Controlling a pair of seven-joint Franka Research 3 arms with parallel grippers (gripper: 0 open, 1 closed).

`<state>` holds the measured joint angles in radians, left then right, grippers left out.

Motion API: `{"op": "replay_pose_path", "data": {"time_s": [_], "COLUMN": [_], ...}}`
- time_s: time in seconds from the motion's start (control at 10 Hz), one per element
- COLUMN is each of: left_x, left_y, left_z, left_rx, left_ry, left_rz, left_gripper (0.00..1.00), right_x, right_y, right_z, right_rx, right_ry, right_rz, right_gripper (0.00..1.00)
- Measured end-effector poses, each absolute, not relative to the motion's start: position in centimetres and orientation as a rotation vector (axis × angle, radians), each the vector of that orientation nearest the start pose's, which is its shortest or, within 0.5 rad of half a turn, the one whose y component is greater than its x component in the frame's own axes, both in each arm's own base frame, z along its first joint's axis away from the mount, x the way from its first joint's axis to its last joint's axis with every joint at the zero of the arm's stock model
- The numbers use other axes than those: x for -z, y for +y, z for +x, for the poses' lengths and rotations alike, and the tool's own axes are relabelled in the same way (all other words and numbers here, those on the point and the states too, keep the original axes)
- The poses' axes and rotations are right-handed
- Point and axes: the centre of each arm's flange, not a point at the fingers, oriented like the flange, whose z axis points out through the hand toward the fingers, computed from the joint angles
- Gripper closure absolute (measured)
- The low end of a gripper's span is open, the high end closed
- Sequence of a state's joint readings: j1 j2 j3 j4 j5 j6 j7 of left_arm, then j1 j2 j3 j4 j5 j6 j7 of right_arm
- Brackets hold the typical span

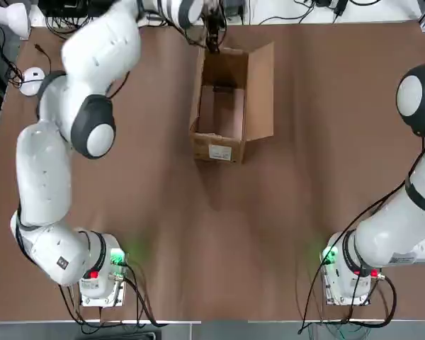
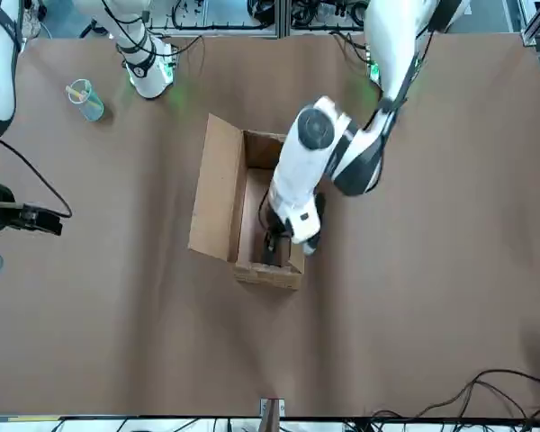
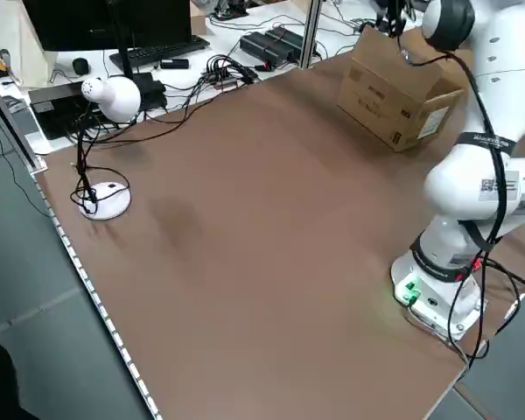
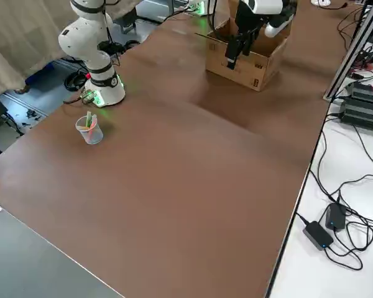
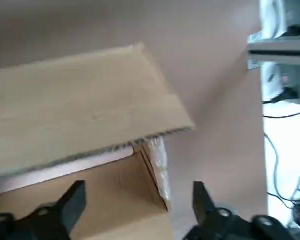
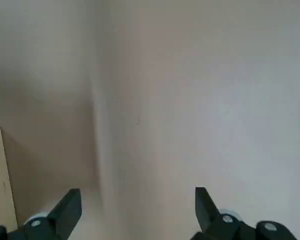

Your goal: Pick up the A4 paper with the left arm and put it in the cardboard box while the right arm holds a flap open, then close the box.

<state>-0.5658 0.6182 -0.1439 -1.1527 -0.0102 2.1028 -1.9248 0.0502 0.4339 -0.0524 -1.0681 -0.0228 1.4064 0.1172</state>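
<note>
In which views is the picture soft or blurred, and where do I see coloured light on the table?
Left wrist view: the cardboard box looks soft and out of focus, near the open left gripper. Right wrist view: mostly bare, hazy table beyond the open right gripper. Top view: green glow on the table beside each arm base.

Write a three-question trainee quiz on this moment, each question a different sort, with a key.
1. True or false: the cardboard box stands open, one long flap raised on the robot's right side.
2. Which gripper hangs over the box's far end? A) left gripper B) right gripper
3. Fill in: in the front view, a plastic ___ stands near the right arm's base.

Key: 1 true; 2 A; 3 cup.
</note>
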Motion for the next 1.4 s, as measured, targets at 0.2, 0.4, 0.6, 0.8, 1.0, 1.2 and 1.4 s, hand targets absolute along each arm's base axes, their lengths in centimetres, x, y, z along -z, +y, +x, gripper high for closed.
{"op": "replay_pose_path", "data": {"time_s": [0.2, 0.4, 0.6, 0.8, 1.0, 1.2, 1.4], "left_x": [-55.4, -57.9, -54.9, -49.4, -46.5, -46.3, -44.6], "left_y": [-41.9, -35.0, -31.2, -32.4, -37.1, -42.0, -44.5], "left_z": [59.4, 61.7, 64.0, 64.8, 63.5, 61.3, 60.3], "left_rx": [-0.06, -0.169, -0.362, -0.498, -0.551, -0.557, -0.564], "left_ry": [-2.14, -2.273, -2.331, -2.299, -2.242, -2.213, -2.202], "left_rz": [-2.741, -2.625, -2.523, -2.462, -2.503, -2.569, -2.581], "left_gripper": [0.27, 0.58, 0.88, 0.99, 0.99, 0.99, 0.99], "right_x": [-56.2, -52.3, -48.4, -45.9, -44.6, -41.9, -38.0], "right_y": [2.1, 6.5, 9.6, 10.5, 12.5, 15.5, 17.2], "right_z": [65.4, 64.0, 62.7, 61.7, 61.0, 60.6, 61.1], "right_rx": [-0.294, -0.519, -0.689, -0.804, -0.86, -0.932, -0.986], "right_ry": [0.149, 0.046, -0.015, -0.023, -0.052, -0.064, -0.051], "right_rz": [-3.18, -3.176, -3.109, -3.01, -2.933, -2.797, -2.702], "right_gripper": [0.0, 0.03, 0.13, 0.47, 0.78, 0.89, 0.96]}}
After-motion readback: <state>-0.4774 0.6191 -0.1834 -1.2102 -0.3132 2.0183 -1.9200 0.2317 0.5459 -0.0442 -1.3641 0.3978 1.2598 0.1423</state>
